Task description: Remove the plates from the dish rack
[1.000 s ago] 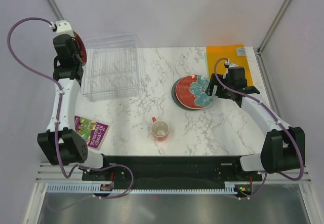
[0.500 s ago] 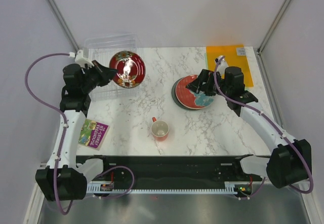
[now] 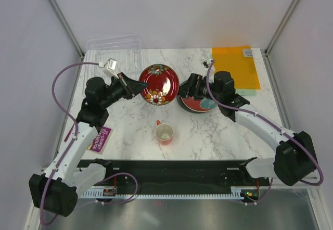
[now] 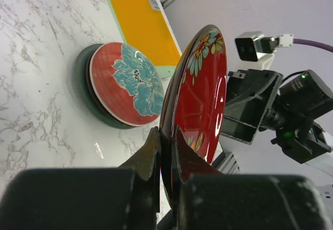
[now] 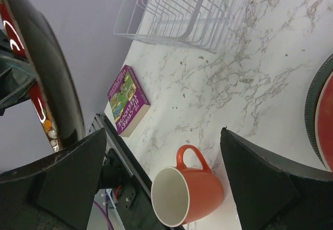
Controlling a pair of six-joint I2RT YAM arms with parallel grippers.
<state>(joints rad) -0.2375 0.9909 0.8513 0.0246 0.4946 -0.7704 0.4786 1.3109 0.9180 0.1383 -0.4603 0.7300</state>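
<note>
Plate in hand: the red floral plate (image 3: 158, 84) is held roughly level in the air, between the dish rack (image 3: 117, 48) and the stack (image 3: 196, 104), touching neither.
Left gripper (image 3: 141, 88): clenched on that plate's rim, and it alone carries it.
Right gripper (image 3: 189, 87): jaws spread wide and holding nothing, just beside the plate, over the stack's near-left edge.
Stack: it lies flat on the table (image 3: 218, 131), topped by a red plate with a teal flower. You can make out darker rims beneath.
Done, by your view: the rack's wires show no plate.
Left: this last plate must reach the stack, perhaps by a handover.
Plates counted: one held, and seemingly three stacked, though the layers are hard to separate.
Others counted: one rack, one mug (image 3: 164, 132), one book (image 3: 99, 139), one orange sheet (image 3: 237, 66).
</note>
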